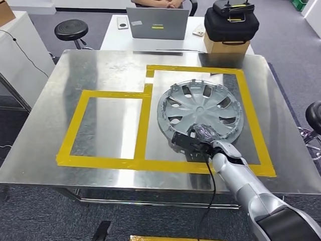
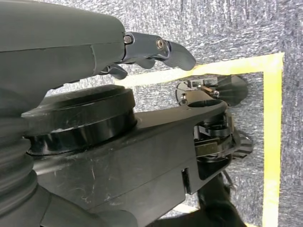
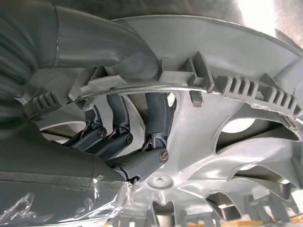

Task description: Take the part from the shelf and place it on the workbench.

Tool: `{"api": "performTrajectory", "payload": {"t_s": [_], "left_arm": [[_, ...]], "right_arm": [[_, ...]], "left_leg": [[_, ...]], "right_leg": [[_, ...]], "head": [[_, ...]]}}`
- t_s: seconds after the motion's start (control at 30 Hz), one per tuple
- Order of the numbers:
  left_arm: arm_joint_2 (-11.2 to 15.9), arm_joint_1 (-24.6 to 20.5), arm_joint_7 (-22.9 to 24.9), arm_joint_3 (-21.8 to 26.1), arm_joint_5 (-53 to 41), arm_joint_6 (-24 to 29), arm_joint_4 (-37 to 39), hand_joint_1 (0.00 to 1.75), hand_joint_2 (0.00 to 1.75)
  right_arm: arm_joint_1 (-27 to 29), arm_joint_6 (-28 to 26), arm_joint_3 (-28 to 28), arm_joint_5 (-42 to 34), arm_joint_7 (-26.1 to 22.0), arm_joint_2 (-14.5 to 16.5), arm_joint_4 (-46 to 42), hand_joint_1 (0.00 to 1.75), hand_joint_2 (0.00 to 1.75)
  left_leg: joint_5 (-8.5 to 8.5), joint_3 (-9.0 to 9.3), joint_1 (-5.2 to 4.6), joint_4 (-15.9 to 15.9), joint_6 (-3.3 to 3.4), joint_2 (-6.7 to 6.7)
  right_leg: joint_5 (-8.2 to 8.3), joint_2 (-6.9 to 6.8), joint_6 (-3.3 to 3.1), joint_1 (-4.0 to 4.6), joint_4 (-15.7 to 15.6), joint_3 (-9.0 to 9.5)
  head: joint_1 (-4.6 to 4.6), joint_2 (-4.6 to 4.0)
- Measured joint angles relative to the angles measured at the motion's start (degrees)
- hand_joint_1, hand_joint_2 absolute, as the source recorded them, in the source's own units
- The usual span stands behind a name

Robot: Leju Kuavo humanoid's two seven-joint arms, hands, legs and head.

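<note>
Silver wheel cover (image 1: pixel 199 109) flat on the steel workbench (image 1: pixel 113 70), near rim gripped in the right hand (image 1: pixel 196 139) fingers (image 3: pixel 156 116).

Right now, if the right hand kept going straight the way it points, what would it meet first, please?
The right hand already grips the hubcap at its near rim; going on, it would likely push along the hubcap's spokes toward the hub.

1. Yellow tape (image 1: pixel 141 125): two joined rectangular outlines, centre of frame, on a metal tabletop.
2. Laptop (image 1: pixel 157 23): grey, open, back facing the camera, top centre, on a white table (image 1: pixel 110 36).
3. Black case (image 1: pixel 231 23): top right, resting on a cardboard box (image 1: pixel 224 47).
4. Black stool (image 1: pixel 71 30): round seat, upper left.
5. Phone (image 1: pixel 122 22): just left of the laptop.
6. Person (image 1: pixel 163 3): hands at top edge, behind the laptop.
</note>
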Motion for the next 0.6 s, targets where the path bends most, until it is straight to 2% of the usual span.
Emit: {"api": "performTrajectory", "payload": {"t_s": [0.07, 0.13, 0.2, 0.27, 0.3, 0.33, 0.37, 0.43, 0.47, 0.53, 0.6], "left_arm": [[0.0, 0.0, 0.1, 0.0, 0.1, 0.0, 0.0, 0.0, 1.75], [-0.1, 0.0, 0.3, 0.0, 0.2, 0.0, 0.0, 0.0, 1.75], [-0.1, 0.0, 0.5, 0.0, 0.2, -0.1, 0.0, 0.0, 1.75], [-0.1, 0.1, 0.7, 0.0, 0.2, -0.1, 0.0, 0.0, 1.75], [-0.1, 0.2, 0.9, 0.0, 0.1, -0.3, 0.0, 0.0, 1.75], [-0.1, 0.3, 1.0, -0.1, 0.1, -0.4, 0.0, 0.0, 1.75], [0.0, 0.3, 1.0, -0.1, 0.0, -0.6, 0.0, 0.0, 1.75], [0.0, 0.4, 0.6, -0.3, 0.0, -0.7, 0.0, 0.0, 1.75], [0.0, 0.3, 0.4, -0.3, 0.1, -0.5, 0.0, 0.0, 1.75], [-0.2, 0.3, 0.0, -0.4, 0.2, -0.4, 0.0, 0.0, 1.75], [-0.2, 0.3, -0.1, -0.4, 0.3, -0.4, 0.0, 0.0, 1.75]], "right_arm": [[-0.3, 0.2, 0.3, 0.3, -0.4, 0.4, 0.4, 1.75, 1.75], [-0.5, 0.6, 0.7, 0.8, -0.7, 0.9, 0.7, 1.75, 1.75], [-0.9, 1.0, 1.3, 1.5, -0.8, 1.4, 1.2, 1.75, 1.75], [-1.0, 1.1, 1.8, 2.1, -0.4, 1.9, 2.0, 0.87, 0.87], [-1.1, 1.1, 2.1, 2.4, 0.0, 2.0, 2.4, 0.44, 0.44], [-1.3, 1.0, 2.3, 2.8, 0.5, 2.1, 2.9, 0.0, 0.0], [-1.5, 0.8, 2.6, 3.2, 1.0, 2.2, 3.3, 0.0, 0.0], [-1.9, 0.3, 3.1, 3.8, 2.0, 2.2, 3.9, 0.0, 0.0], [-2.1, 0.1, 3.1, 4.0, 2.3, 2.2, 4.1, 0.0, 0.0], [-2.4, -0.1, 3.2, 4.1, 2.8, 2.1, 4.4, 0.0, 0.0], [-2.4, -0.2, 3.2, 4.2, 2.9, 2.1, 4.7, 0.0, 0.0]], "left_leg": [[0.02, 0.01, -0.01, -0.1, -0.63, 0.02], [-0.32, -0.14, 0.15, 0.3, -1.3, 0.03], [-2.77, -1.72, 0.24, 3.8, -1.96, 0.06], [-6.41, -4.98, 0.4, 10.9, -2.48, 0.07], [-7.41, -6.29, 0.52, 13.8, -2.69, 0.08], [-7.4, -6.83, 0.63, 15.0, -2.86, 0.09], [-6.34, -6.33, 0.77, 14.1, -3.02, 0.1], [-2.85, -2.84, 1.2, 7.8, -3.45, 0.19], [-1.66, -1.02, 1.42, 4.3, -3.45, 0.14], [-0.95, 0.72, 1.61, 0.7, -2.84, -0.01], [-0.91, 0.65, 1.49, 0.4, -1.69, -0.11]], "right_leg": [[0.14, 0.05, -0.46, 0.23, -1.0, 0.57], [0.4, 0.01, -1.06, 0.1, -1.3, 0.66], [0.64, -0.16, -1.53, -0.25, -1.6, 0.81], [0.67, -0.32, -1.71, -0.35, -1.6, 0.77], [0.68, -0.36, -1.7, -0.4, -1.6, 0.75], [0.7, -0.35, -1.66, -0.47, -1.6, 0.74], [0.73, -0.31, -1.54, -0.59, -1.6, 0.75], [0.77, -0.14, -0.99, -0.82, -1.5, 0.75], [0.7, -0.03, -0.58, -0.79, -1.3, 0.6], [0.77, 0.15, 0.25, -0.62, -1.1, 0.32], [1.0, 0.23, 0.92, -0.72, -1.5, 0.22]], "head": [[-0.07, 0.0], [-0.07, 0.0], [-0.23, 0.0], [-0.37, -0.01], [-0.38, -0.01], [-0.38, -0.01], [-0.37, -0.01], [-0.44, 0.0], [-0.51, 0.0], [-0.6, 0.0], [-0.48, 0.0]]}}
